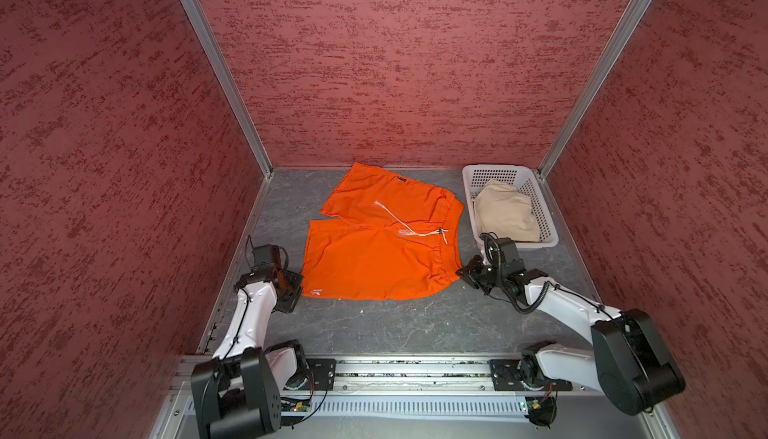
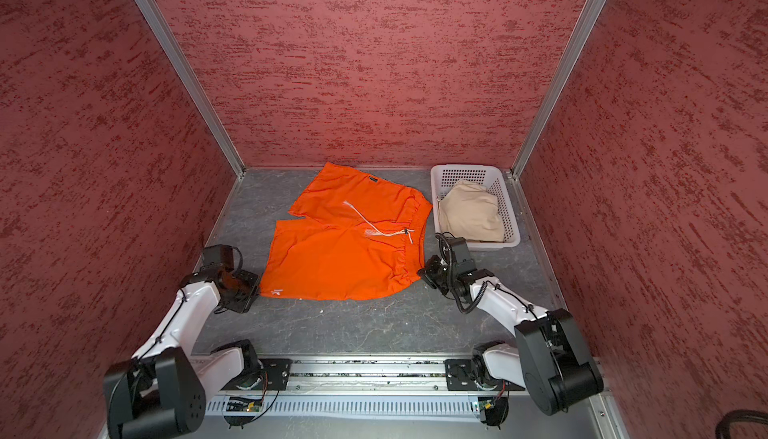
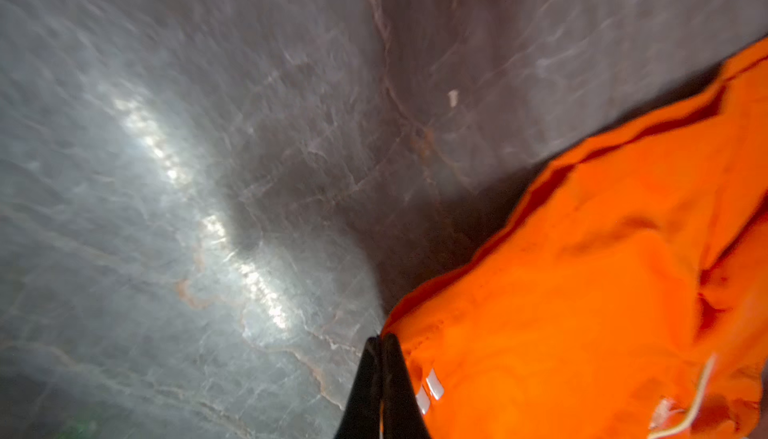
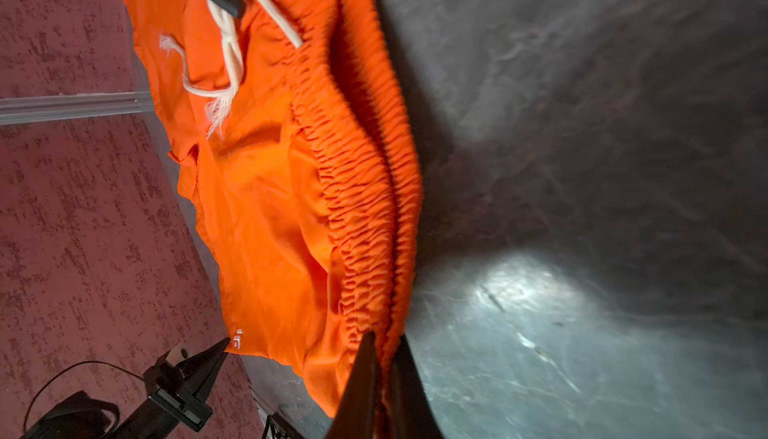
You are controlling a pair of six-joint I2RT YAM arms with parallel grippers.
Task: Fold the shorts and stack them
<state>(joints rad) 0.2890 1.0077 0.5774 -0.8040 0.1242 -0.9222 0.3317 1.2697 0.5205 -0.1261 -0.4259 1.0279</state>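
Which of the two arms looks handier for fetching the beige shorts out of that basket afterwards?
The right, probably. The right gripper, pinching the waistband of the orange shorts, sits just beside the basket holding the beige shorts. The left gripper pinches the hem corner, across the cloth.

Orange shorts: thin woven cloth, faint sheen; waistband gathered, ribbed. Drawstring: white cord, frayed ends. Beige shorts: matt cloth, soft creases. Basket: white perforated plastic, smooth. Table: grey, marble-veined, semi-gloss, glare patches. Walls: red, rough mottled texture. Corner posts: brushed metal.
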